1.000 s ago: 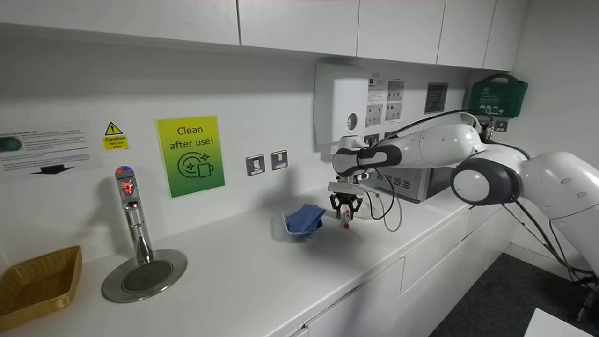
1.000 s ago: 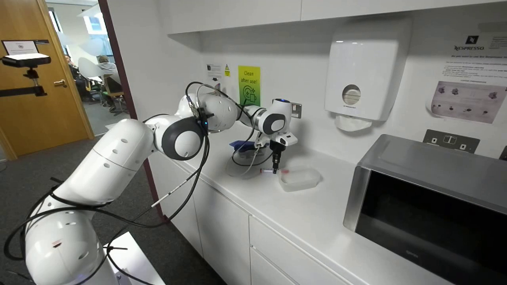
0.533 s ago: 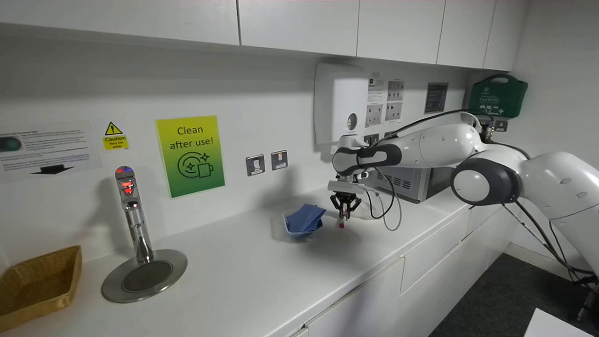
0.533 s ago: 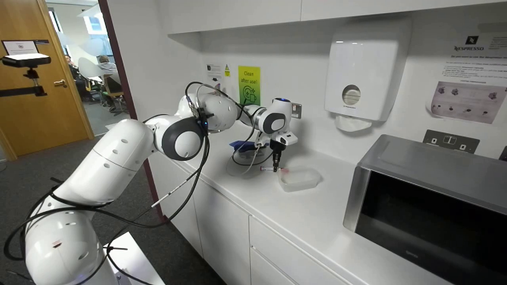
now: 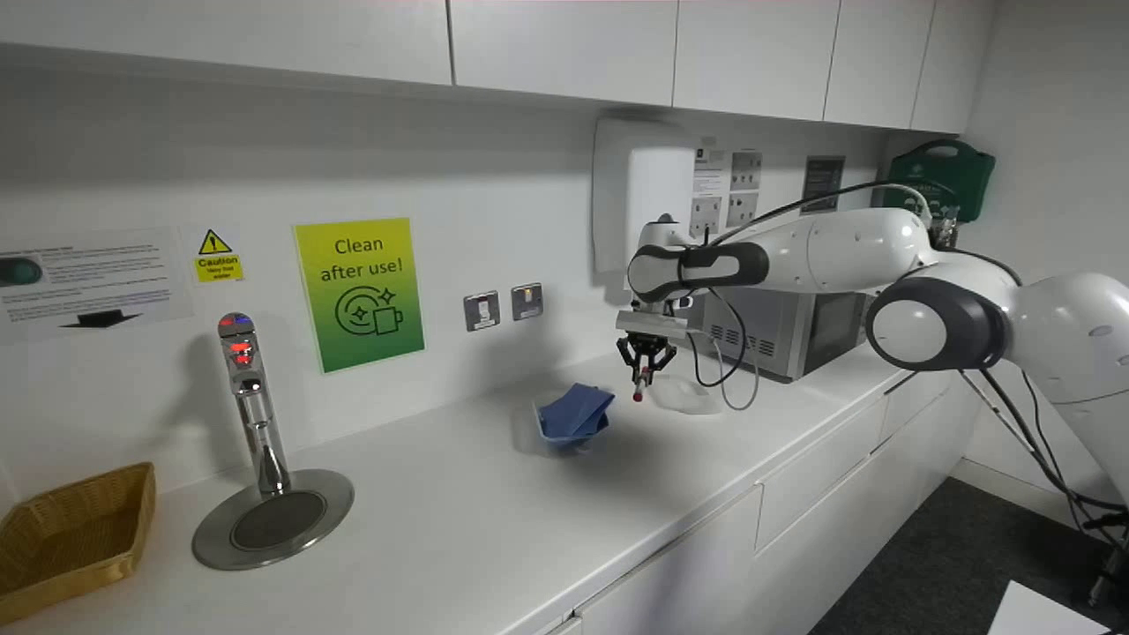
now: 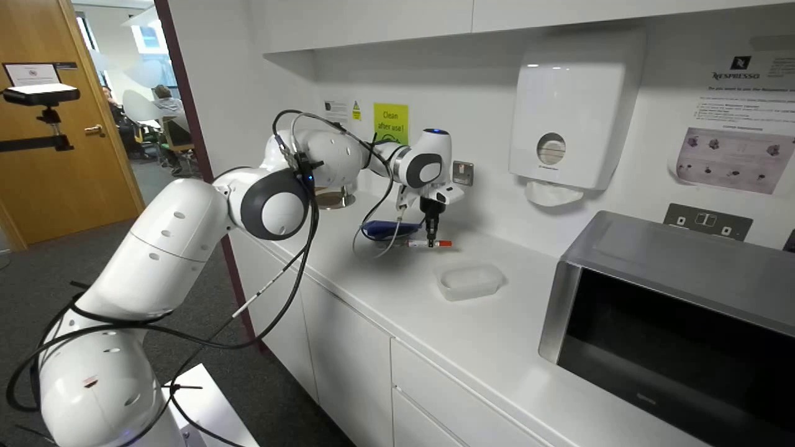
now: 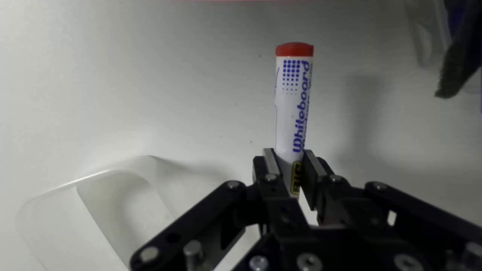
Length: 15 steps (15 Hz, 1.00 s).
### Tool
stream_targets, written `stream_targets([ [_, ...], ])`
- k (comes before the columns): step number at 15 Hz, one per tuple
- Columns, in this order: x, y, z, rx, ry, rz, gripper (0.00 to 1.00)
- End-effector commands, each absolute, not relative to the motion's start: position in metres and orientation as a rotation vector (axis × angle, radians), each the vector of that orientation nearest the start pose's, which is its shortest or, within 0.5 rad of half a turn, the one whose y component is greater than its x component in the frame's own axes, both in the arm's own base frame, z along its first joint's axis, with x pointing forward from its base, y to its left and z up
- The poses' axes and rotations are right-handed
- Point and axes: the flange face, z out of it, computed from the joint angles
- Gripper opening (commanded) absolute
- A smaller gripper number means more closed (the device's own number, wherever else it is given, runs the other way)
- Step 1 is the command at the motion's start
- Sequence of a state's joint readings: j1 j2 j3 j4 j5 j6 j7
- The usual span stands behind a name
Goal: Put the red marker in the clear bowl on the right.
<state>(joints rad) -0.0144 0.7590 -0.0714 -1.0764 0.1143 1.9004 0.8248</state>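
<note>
The red marker has a white body with a red end and a red cap. My gripper (image 7: 289, 160) is shut on the red marker (image 7: 293, 101) around its middle; in an exterior view the gripper (image 6: 431, 239) holds the marker (image 6: 443, 243) about level, above the counter. In an exterior view the gripper (image 5: 645, 370) shows the marker's red end (image 5: 638, 396) pointing towards the camera. The clear bowl (image 6: 470, 282) stands on the counter, apart from the marker and lower; it shows faintly in an exterior view (image 5: 692, 401) and at lower left in the wrist view (image 7: 67, 184).
A clear container with folded blue cloth (image 5: 575, 413) stands close by; its edge shows at right in the wrist view (image 7: 459, 56). A microwave (image 6: 671, 323), a paper-towel dispenser (image 6: 577, 112), a steel tap (image 5: 256, 406) and a wicker basket (image 5: 79, 538) are around the counter.
My gripper was open around the marker on the counter a second ago. It has shut on the marker and risen with it, clear of the counter. The bowl has not moved.
</note>
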Motion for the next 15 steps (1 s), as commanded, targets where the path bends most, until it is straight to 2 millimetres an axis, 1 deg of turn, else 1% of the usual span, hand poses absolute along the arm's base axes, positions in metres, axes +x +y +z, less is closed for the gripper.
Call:
stream_targets([
  [1, 0.743, -0.062, 0.423, -2.797, 1.298, -0.046, 0.05],
  [3, 0.731, -0.08, 0.431, -2.848, 1.253, 0.039, 0.05],
  [5, 0.72, -0.098, 0.434, -2.89, 1.225, 0.127, 0.05],
  [8, 0.707, -0.127, 0.436, -2.949, 1.213, 0.195, 0.05],
  [12, 0.704, -0.169, 0.439, -3.023, 1.261, 0.162, 0.05],
  [15, 0.708, -0.188, 0.437, -3.055, 1.29, 0.104, 0.05],
])
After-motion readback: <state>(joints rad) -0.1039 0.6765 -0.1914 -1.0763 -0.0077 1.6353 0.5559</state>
